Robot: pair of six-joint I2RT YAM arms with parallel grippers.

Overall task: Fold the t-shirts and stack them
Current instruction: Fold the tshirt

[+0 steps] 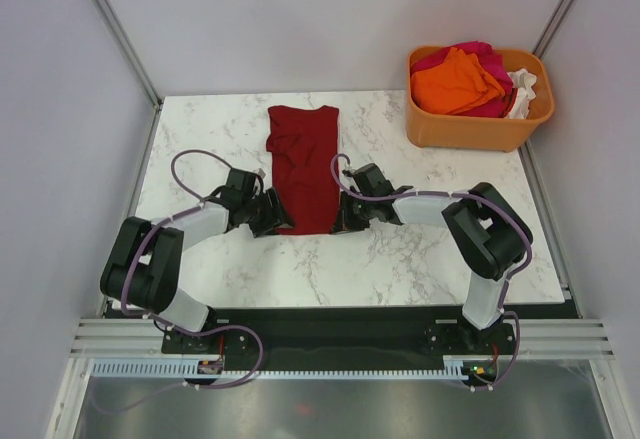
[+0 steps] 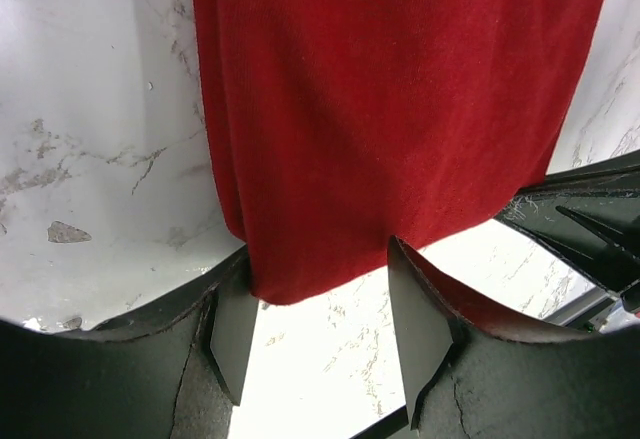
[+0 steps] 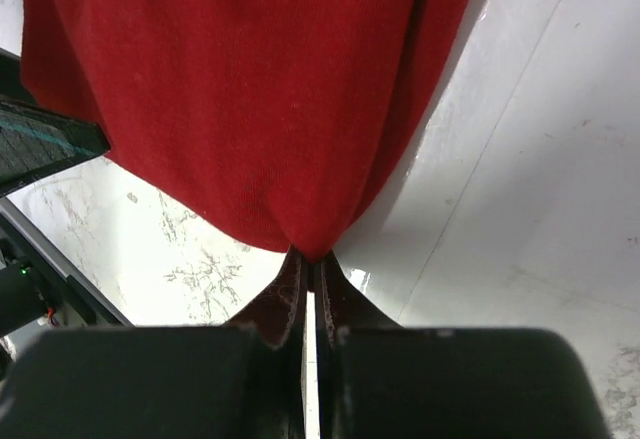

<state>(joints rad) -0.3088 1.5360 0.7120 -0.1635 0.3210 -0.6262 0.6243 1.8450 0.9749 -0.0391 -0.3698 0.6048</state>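
Observation:
The dark red t-shirt (image 1: 303,164) lies folded into a long narrow strip down the middle of the marble table (image 1: 420,259). My left gripper (image 1: 268,214) is open at the strip's near left corner. In the left wrist view the hem corner (image 2: 300,274) lies between the fingertips of this gripper (image 2: 318,264). My right gripper (image 1: 340,214) is shut on the near right corner, and its closed tips (image 3: 312,257) pinch the red cloth (image 3: 250,109). Bright orange (image 1: 455,81), magenta-pink (image 1: 470,54) and white (image 1: 522,89) t-shirts lie heaped in the tub.
The orange plastic tub (image 1: 470,131) stands at the far right corner of the table. The right gripper's black body (image 2: 590,219) shows at the right edge of the left wrist view. White walls enclose the table on three sides.

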